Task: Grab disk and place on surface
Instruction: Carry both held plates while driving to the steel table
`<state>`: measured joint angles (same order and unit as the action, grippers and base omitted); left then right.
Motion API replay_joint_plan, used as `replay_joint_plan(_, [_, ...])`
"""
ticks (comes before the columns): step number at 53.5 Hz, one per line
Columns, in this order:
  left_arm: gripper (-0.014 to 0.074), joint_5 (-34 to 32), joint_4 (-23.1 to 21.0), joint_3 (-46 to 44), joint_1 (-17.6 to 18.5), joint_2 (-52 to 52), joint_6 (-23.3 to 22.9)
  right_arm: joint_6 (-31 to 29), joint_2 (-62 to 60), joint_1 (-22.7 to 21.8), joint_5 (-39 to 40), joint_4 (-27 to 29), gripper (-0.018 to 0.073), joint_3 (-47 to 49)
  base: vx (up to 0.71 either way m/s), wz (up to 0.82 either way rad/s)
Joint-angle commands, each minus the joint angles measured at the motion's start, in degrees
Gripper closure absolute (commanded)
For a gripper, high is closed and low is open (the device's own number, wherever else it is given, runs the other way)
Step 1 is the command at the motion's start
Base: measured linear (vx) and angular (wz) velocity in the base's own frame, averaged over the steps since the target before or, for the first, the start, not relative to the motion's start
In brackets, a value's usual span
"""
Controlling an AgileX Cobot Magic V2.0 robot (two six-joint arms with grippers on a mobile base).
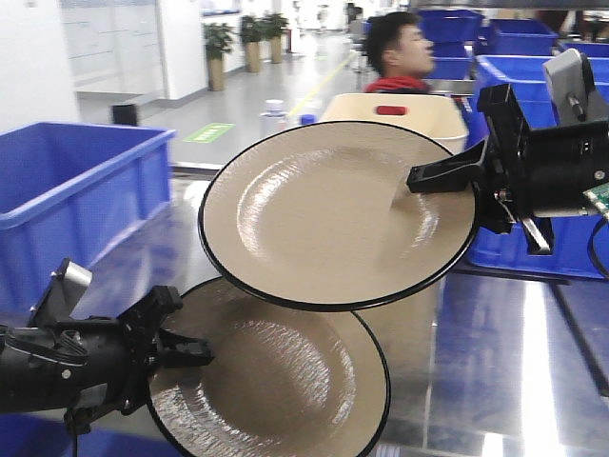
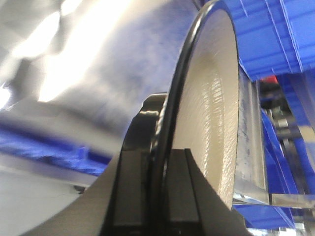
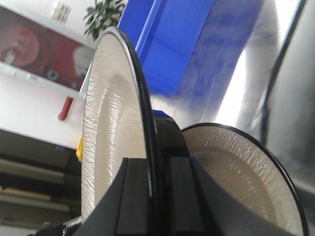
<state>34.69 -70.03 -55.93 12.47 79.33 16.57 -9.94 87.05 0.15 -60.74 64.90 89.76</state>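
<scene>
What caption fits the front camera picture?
Left gripper holds the lower plate, right gripper the upper plate, over the tabletop.

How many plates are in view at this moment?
2. The upper plate is clamped in the right gripper; the lower plate, partly covered by it, is clamped in the left gripper. No others visible.

My front view looks forward from behind both arms, angled slightly down across the tabletop (image 1: 495, 362) toward the bins (image 1: 67, 190), at middle range. My left wrist view rides the left gripper (image 2: 160, 160), looking along its fingers (image 2: 133, 191), so close that the lower plate (image 2: 216, 113) stands edge-on across the frame. My right wrist view rides the right gripper (image 3: 157, 167) likewise, with the upper plate (image 3: 113, 123) edge-on; it shares the lower plate with both others.
</scene>
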Motion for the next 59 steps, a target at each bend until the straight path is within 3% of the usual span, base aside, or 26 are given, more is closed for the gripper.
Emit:
replay_joint_plan(1, [0.0595, -0.41, -5.11, -2.07, 0.20, -2.09, -0.95, -0.12, -2.54, -0.15, 2.83, 7.35, 0.0567, 2.25, 0.27, -0.50])
replay_joint_plan(29, [0.0595, -0.41, -5.11, -2.07, 0.20, -2.09, -0.95, -0.12, -2.54, -0.15, 2.83, 7.35, 0.0567, 2.25, 0.24, -0.36])
replay_joint_plan(59, [0.0595, -0.41, -5.11, -2.07, 0.20, -2.09, -0.95, -0.12, -2.54, -0.15, 2.83, 7.35, 0.0567, 2.25, 0.15, -0.04])
